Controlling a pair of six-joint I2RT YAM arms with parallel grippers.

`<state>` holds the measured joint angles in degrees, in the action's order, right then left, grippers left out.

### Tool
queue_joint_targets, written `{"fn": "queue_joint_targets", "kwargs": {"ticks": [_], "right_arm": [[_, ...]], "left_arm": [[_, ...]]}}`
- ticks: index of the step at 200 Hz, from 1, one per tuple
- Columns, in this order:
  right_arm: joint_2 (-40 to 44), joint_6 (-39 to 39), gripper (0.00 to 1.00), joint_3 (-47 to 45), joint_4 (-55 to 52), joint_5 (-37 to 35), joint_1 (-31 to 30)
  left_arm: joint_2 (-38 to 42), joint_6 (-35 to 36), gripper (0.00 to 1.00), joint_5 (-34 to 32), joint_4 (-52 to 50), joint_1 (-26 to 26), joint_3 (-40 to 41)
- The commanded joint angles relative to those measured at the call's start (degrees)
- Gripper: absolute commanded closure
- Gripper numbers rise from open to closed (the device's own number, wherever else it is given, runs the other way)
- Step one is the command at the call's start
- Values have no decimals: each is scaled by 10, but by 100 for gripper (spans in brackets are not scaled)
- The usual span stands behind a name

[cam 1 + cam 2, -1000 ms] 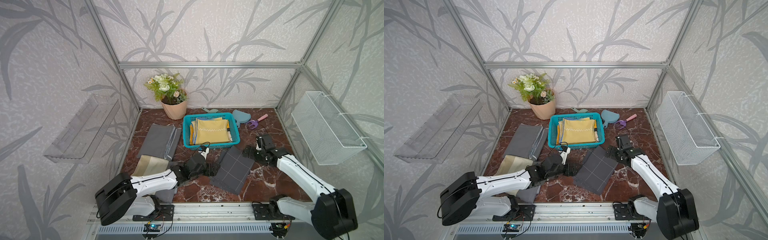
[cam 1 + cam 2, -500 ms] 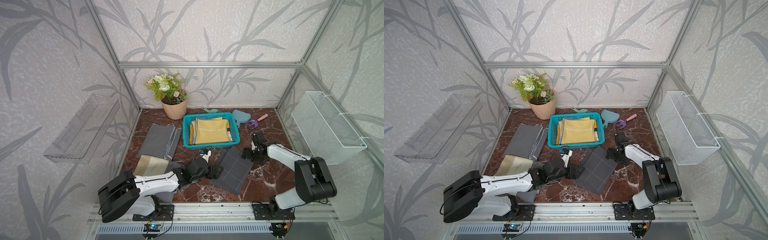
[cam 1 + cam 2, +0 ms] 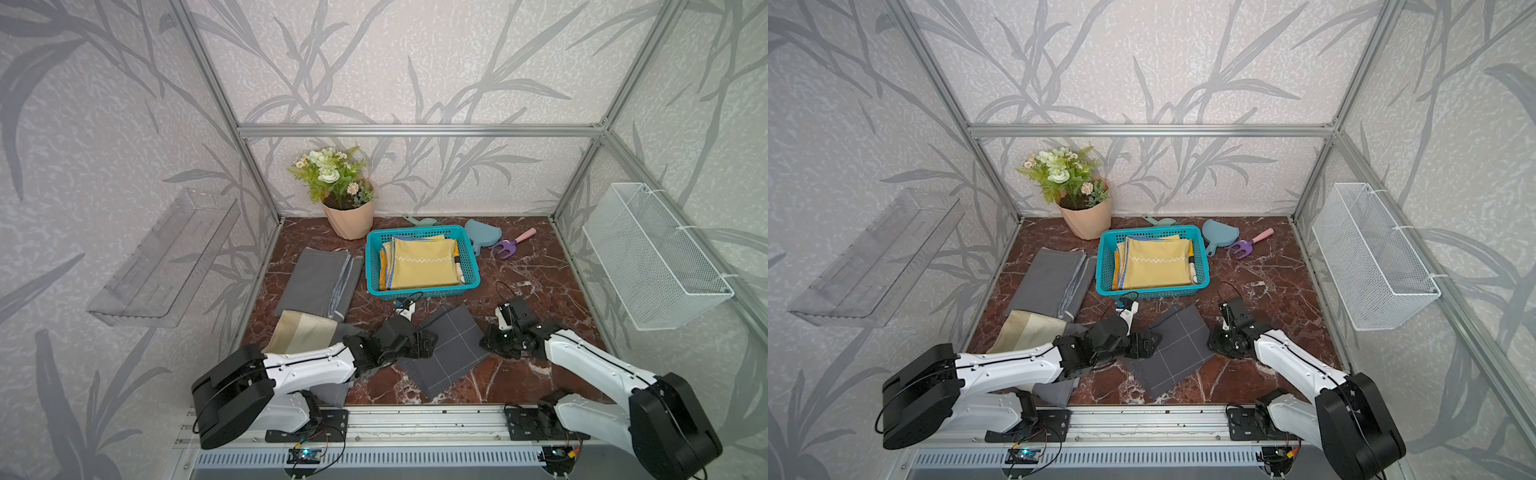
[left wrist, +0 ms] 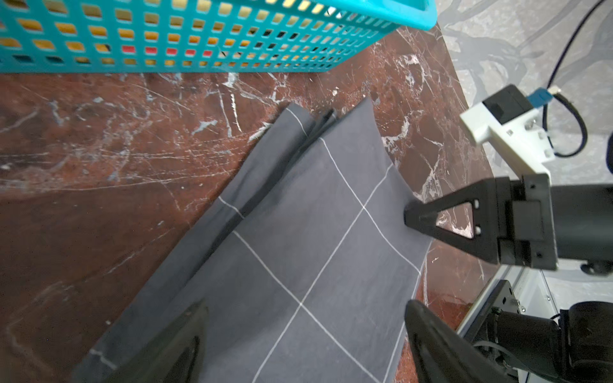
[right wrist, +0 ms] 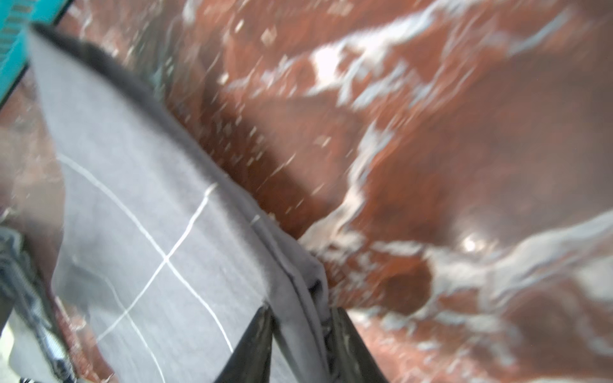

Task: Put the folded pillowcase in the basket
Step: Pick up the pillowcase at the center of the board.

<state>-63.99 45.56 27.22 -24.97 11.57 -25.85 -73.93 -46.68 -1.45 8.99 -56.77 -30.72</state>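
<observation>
Grey cloth with a white grid is my target. The pillowcase (image 3: 449, 349) lies folded on the bench (image 3: 532, 282), near the front edge and about midway along it, with one corner pointing at the basket (image 3: 419, 291). That corner stops short of the basket's front wall, and bare marble shows between them in the left wrist view. So the main step is not done: the pillowcase is outside the basket and, as far as both top views show, resting on the bench.

The basket stands just behind it, toward the middle of the bench. It already holds a stack of yellow cloths (image 3: 422, 262) that covers most of its floor, and I judge there is room on top.

My left gripper (image 4: 305, 345) hangs over the pillowcase's left side with its jaws wide apart, holding nothing. My right gripper (image 5: 300, 331) is at the opposite edge. In its wrist view the two fingers stand close on either side of the folded edge, with cloth filling the gap. I read that as a pinch, though the picture is blurred.

What is left, by my reckoning, is to take hold on the left side too and lift the fold without letting it open. Then I carry it over the front wall, lay it on the yellow stack and let go.
</observation>
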Motion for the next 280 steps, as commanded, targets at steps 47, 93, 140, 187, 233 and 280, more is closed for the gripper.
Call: {"fn": "queue_joint_targets", "kwargs": {"ticks": [47,93,140,187,233,280], "right_arm": [[-12,133,54,-44,75,-36,-90],[-68,130,53,-28,110,-29,-97],[-87,121,48,-15,103,-53,-99],[-102,105,47,-4,103,-68,-95],[-140,102,50,-6,127,-46,-96],[-139,99,57,-4,139,-44,-96]], "left_arm": [[96,-109,6,-21,-87,5,107],[140,-186,6,11,21,7,199],[134,-177,5,38,-38,7,162],[205,-170,5,7,-94,8,178],[122,-199,5,59,19,11,226],[78,-195,10,62,51,12,226]]}}
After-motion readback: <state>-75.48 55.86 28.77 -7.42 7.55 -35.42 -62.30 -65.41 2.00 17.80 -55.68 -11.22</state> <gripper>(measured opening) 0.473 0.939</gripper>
